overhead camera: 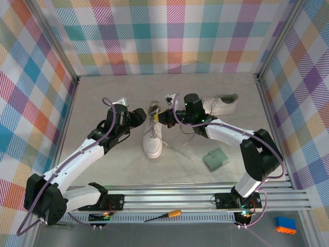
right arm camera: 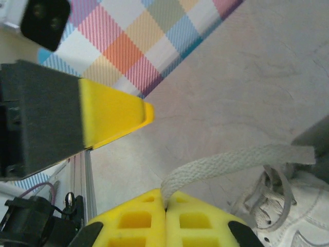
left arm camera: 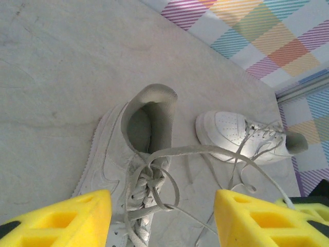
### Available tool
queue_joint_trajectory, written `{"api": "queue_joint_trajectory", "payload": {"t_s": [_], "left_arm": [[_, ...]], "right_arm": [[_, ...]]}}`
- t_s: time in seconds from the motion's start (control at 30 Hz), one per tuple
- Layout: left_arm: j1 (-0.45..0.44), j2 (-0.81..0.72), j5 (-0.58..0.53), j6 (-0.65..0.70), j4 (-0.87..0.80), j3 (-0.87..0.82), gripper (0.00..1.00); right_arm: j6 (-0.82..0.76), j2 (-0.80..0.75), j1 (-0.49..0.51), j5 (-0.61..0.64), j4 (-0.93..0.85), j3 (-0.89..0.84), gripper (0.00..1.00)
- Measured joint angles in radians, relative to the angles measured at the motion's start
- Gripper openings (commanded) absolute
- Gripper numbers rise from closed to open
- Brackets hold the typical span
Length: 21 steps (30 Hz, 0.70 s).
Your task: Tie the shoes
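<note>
The right gripper point(right arm camera: 165, 206) is pinching a white lace point(right arm camera: 231, 162) of the near sneaker point(overhead camera: 153, 136) between closed fingers. That sneaker is lying mid-table, toe toward the arms. The left gripper point(left arm camera: 162, 218) is hovering just left of its laced throat, jaws apart and gripping nothing. The second sneaker point(overhead camera: 221, 105) is sitting farther back on the right of the table point(overhead camera: 103, 92).

No legible text, label, brand mark, number or sign can be read on any surface. The shoes point(overhead camera: 153, 139) carry no readable marking on upper, sole or tongue.
</note>
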Motion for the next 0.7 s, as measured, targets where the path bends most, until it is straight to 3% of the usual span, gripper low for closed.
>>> {"api": "queue_joint_trajectory", "payload": {"t_s": [0.33, 0.7], "left_arm": [[0.026, 0.079, 0.051, 0.148, 0.024, -0.003, 0.42], [0.031, 0.241, 0.135, 0.263, 0.113, -0.009, 0.46]], "right_arm": [[-0.05, -0.008, 0.0, -0.027, 0.053, -0.039, 0.0], [-0.065, -0.008, 0.0, -0.037, 0.066, -0.041, 0.0]]}}
